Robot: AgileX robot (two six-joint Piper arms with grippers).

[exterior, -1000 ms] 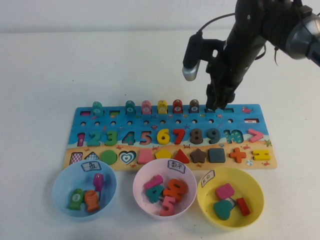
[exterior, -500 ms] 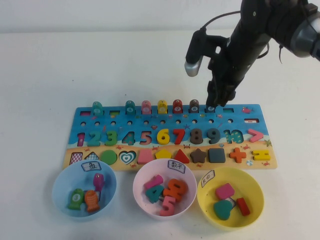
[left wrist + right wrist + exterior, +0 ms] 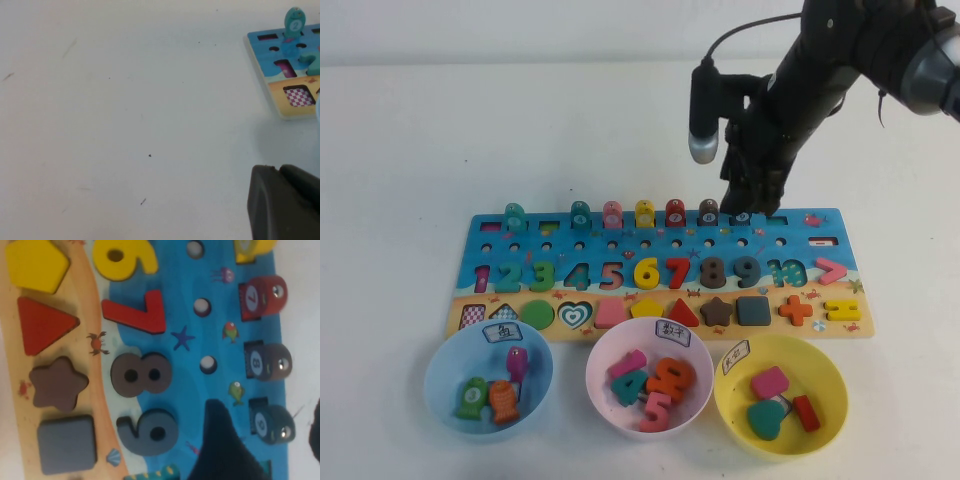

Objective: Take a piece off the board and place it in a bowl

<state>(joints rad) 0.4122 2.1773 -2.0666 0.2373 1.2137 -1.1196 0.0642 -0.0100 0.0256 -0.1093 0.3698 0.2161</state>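
The long rectangular blue wooden puzzle board (image 3: pixel 660 275) lies flat on the white counter (image 3: pixel 470 130), with coloured numbers along its middle and shape pieces on its sandy near strip. A row of small fish-shaped pieces stands upright along its far edge. The small dark slate-blue fish-shaped wooden piece (image 3: pixel 272 424), with a pale round spot, stands at the right end of that row, just beside the dark brown fish (image 3: pixel 267 362) and still seated on the board.

The right gripper (image 3: pixel 748 205) hangs over the far edge of the board, directly above the slate-blue fish. Its jaws are spread, one finger (image 3: pixel 225 445) on the board side of the fish and the other at the far side — neither visibly touching it.

Near the front of the counter sit three bowls: the light-blue round plastic bowl (image 3: pixel 442 375) with a white handwritten label on its rim, a pink bowl (image 3: pixel 650 378) and a yellow bowl (image 3: pixel 780 393).

The left gripper (image 3: pixel 285 202) shows only as a dark corner, low over bare counter off the board's left end — I cannot tell how its jaws stand.
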